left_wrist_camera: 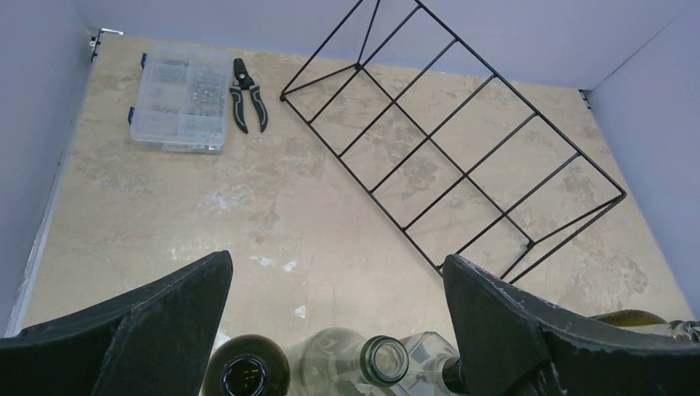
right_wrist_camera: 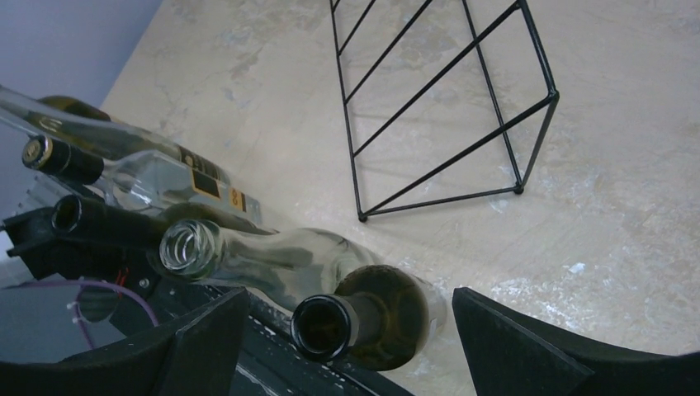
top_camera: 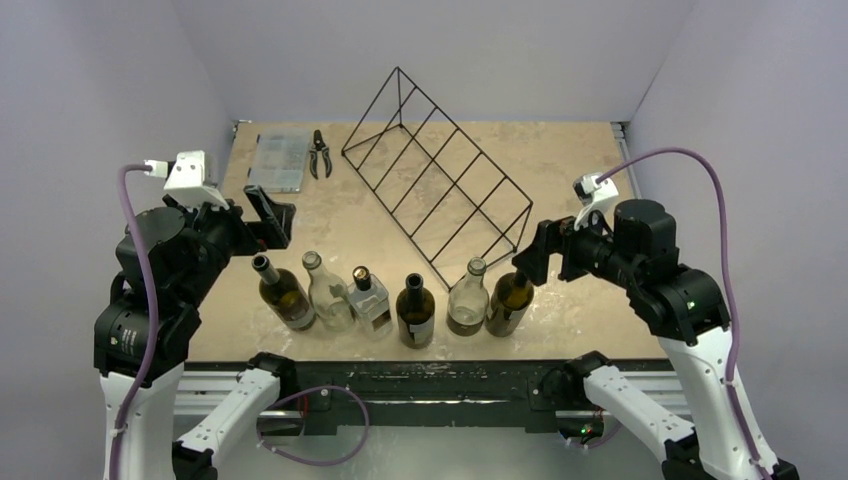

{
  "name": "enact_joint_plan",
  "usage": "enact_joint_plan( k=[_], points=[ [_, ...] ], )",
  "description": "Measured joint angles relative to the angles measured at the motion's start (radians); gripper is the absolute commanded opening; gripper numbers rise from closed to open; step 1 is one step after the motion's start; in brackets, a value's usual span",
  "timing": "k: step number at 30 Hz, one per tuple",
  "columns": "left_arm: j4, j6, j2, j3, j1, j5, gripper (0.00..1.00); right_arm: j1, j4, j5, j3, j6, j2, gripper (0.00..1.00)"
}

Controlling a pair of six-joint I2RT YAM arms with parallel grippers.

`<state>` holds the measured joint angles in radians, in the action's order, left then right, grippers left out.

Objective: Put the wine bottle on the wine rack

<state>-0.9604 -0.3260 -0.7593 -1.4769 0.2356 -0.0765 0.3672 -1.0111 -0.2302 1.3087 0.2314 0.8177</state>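
Note:
The wine rack [top_camera: 463, 137], a black wire prism, lies diagonally at mid-table; it also shows in the left wrist view [left_wrist_camera: 466, 175] and the right wrist view [right_wrist_camera: 551, 96]. It holds nothing. Several bottles stand upright in a row near the front edge. My right gripper [top_camera: 530, 262] is open around the neck of the rightmost dark olive wine bottle [top_camera: 510, 303]. In the right wrist view the gripper [right_wrist_camera: 351, 330] has the bottle's mouth [right_wrist_camera: 326, 327] between its fingers, not touching. My left gripper [top_camera: 270, 218] is open and empty, behind the leftmost dark bottle [top_camera: 285, 295], which shows below it [left_wrist_camera: 245, 375] in the left wrist view [left_wrist_camera: 334, 322].
Between the end bottles stand a clear bottle [top_camera: 328, 295], a square clear bottle with a dark cap [top_camera: 370, 300], a dark labelled bottle [top_camera: 416, 312] and another clear bottle [top_camera: 468, 300]. A clear parts box [top_camera: 277, 163] and pliers [top_camera: 320, 153] lie at the back left. Walls enclose the table.

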Motion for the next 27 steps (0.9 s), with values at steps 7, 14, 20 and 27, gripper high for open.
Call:
enact_joint_plan(
  k=[7, 14, 20, 27],
  points=[
    [0.000, -0.006, 0.011, 0.000, 0.000, 0.024, 1.00, 0.077, 0.016, 0.000, -0.091, -0.043, -0.029, 0.89],
    [0.001, -0.014, 0.013, 0.000, 0.000, 0.040, 1.00, 0.098, 0.025, 0.009, -0.107, -0.051, -0.026, 0.71],
    [0.002, -0.014, 0.009, 0.001, 0.000, 0.044, 1.00, 0.099, 0.040, 0.011, -0.131, -0.050, -0.017, 0.71],
    [0.010, -0.014, 0.008, 0.017, 0.000, 0.045, 1.00, 0.104, 0.050, 0.006, -0.148, -0.050, 0.000, 0.64]
  ],
)
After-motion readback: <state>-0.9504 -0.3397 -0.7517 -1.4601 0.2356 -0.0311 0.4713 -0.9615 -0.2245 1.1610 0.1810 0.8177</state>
